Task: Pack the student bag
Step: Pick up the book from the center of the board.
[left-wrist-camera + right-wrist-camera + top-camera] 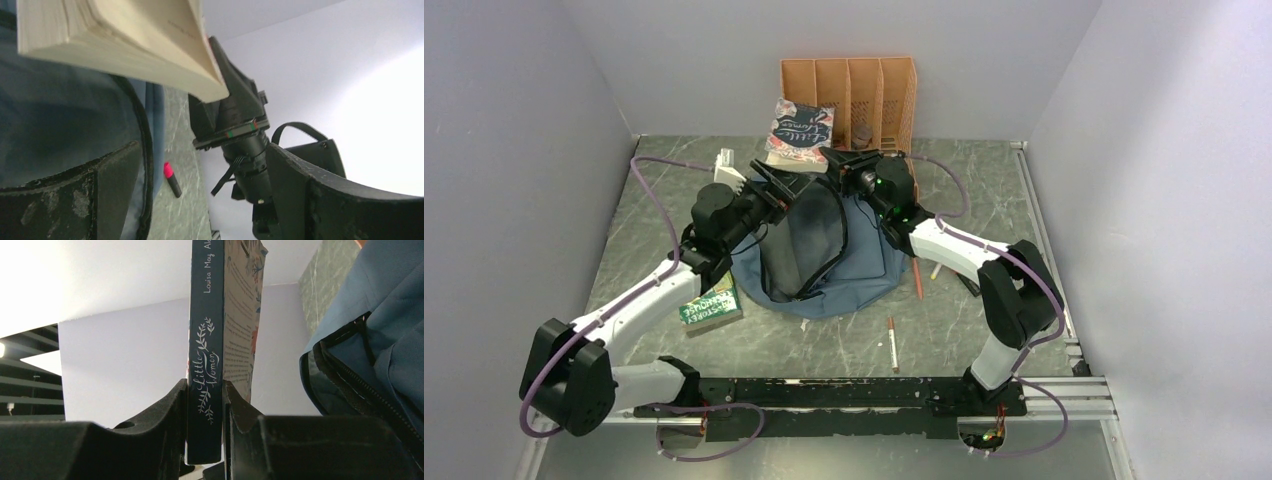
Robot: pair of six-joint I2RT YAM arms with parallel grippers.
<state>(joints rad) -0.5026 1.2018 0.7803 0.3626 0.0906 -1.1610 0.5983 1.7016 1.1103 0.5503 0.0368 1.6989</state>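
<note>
Top view: the student bag (856, 286) is lying at the middle of the table (824, 345), its black-trimmed mouth gaping upward between the two arms. The right gripper (834, 157) is pinching a paperback book (799, 133) by its lower edge and holding it upright in the air just beyond the bag's far rim. The left gripper (772, 195) is hovering at the bag's left rim with its fingers spread wide. An orange file organizer (849, 95) is standing against the back wall, a green book (712, 305) is lying beside the bag's left edge, and several pens (892, 343) are lying on the table to the bag's right.

Left wrist view: the left gripper's two fingers (60, 200) are standing far apart with nothing between them, the bag's blue fabric (60, 120) is filling the left side, and the book's page block (125, 45) is hanging overhead. A red-capped marker (171, 178) is lying on the table beside the bag.

Right wrist view: the right gripper's pads (167, 425) are pressing on both sides of the book's dark spine (205, 365), lettered "Little Women". The bag's zip-edged opening (370, 345) is showing at the right.
</note>
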